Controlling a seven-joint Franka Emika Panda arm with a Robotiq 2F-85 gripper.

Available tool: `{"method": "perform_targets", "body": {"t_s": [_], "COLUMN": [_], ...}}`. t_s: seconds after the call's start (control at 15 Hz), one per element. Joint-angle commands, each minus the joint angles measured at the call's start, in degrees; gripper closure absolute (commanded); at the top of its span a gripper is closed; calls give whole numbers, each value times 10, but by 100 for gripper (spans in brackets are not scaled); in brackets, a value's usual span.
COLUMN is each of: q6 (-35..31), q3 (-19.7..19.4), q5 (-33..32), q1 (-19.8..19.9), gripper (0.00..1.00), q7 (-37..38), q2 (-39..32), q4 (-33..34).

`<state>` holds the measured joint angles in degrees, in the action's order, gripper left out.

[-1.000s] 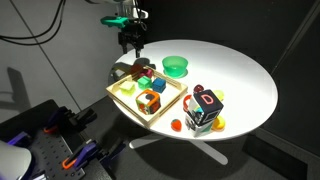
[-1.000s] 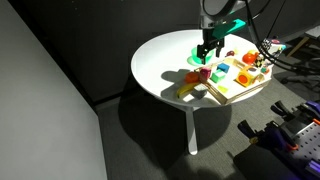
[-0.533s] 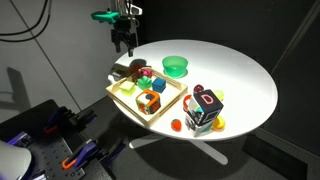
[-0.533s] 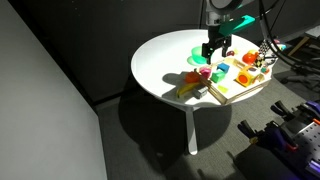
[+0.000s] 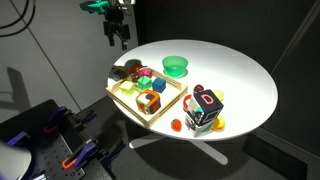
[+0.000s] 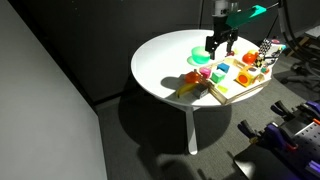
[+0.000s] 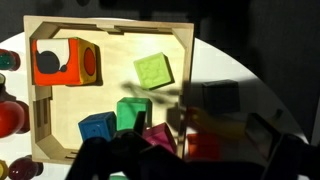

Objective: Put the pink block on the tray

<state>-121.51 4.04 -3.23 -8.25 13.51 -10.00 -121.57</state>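
The pink block (image 7: 158, 138) lies in shadow by a corner of the pale wooden tray (image 7: 110, 30), next to a green block (image 7: 130, 112) and a blue block (image 7: 97, 128); it looks to be inside the rim. It also shows in both exterior views (image 5: 146, 73) (image 6: 205, 73). The tray stands at the table's edge (image 5: 122, 97) (image 6: 240, 92). My gripper (image 5: 117, 38) (image 6: 219, 44) hangs well above the tray's far corner, open and empty. In the wrist view its dark fingers (image 7: 190, 160) frame the bottom of the picture.
The tray also holds a light green block (image 7: 153, 70) and an orange-red patterned cube (image 7: 62, 62). An orange-red block (image 7: 203, 147) lies beside the pink one. A round green bowl (image 5: 175, 66) and a multicoloured letter cube (image 5: 205, 108) stand on the round white table (image 5: 235, 70).
My gripper has risen further above the tray's corner and drawn away from the table, open and empty. The blocks have not moved.
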Motion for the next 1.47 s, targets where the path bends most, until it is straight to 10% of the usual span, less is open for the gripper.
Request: {"method": "perform_targets", "body": {"t_s": [0.0, 1.4], "q6": [-4, -70], "q3": [6, 16], "q5": [4, 1], "q1": [-1, 7], "gripper": [0, 0], "q7": [31, 43], "q2": [50, 121], "q4": [-36, -99]}}
